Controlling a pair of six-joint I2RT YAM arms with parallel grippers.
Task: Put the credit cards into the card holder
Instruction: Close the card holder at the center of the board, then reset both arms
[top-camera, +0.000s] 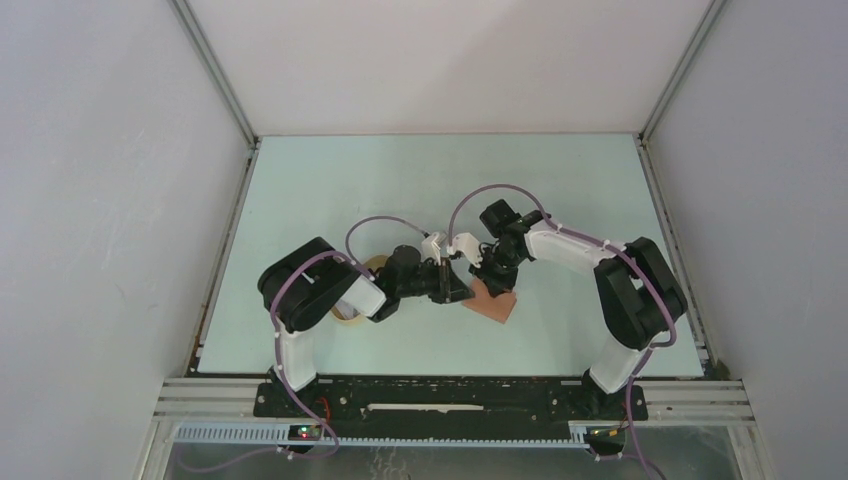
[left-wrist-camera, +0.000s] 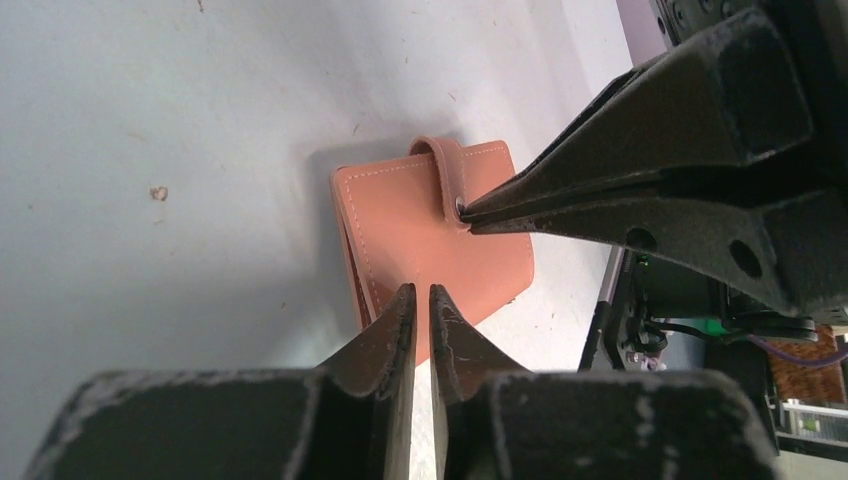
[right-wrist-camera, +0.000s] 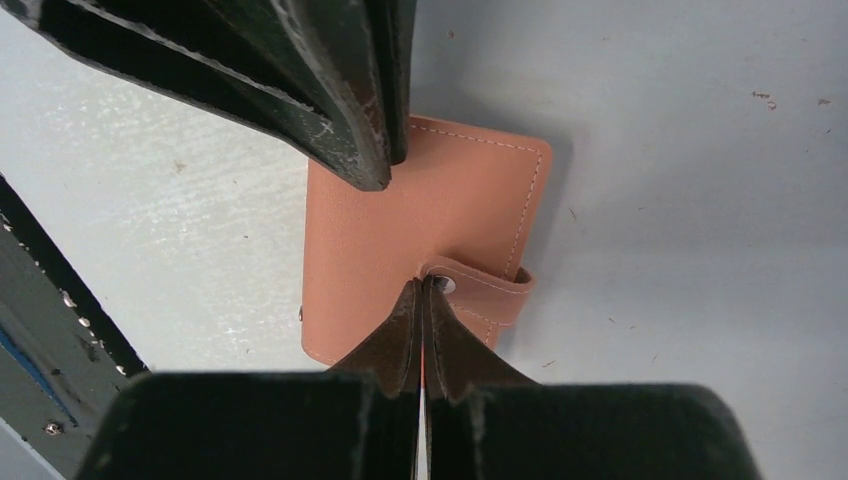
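The card holder is a reddish-brown leather wallet lying folded shut on the table, its strap snapped over the edge. My right gripper is shut, its tips touching the strap's end beside the metal snap button; it also shows in the left wrist view, where that right gripper points at the same spot. My left gripper hovers over the card holder's opposite edge, its jaws a narrow slit apart with nothing between them. The credit cards are out of view.
A pale tan tray lies mostly hidden under the left arm. White walls and metal rails close in the table's left, right and far sides. The two wrists stand close together over the wallet.
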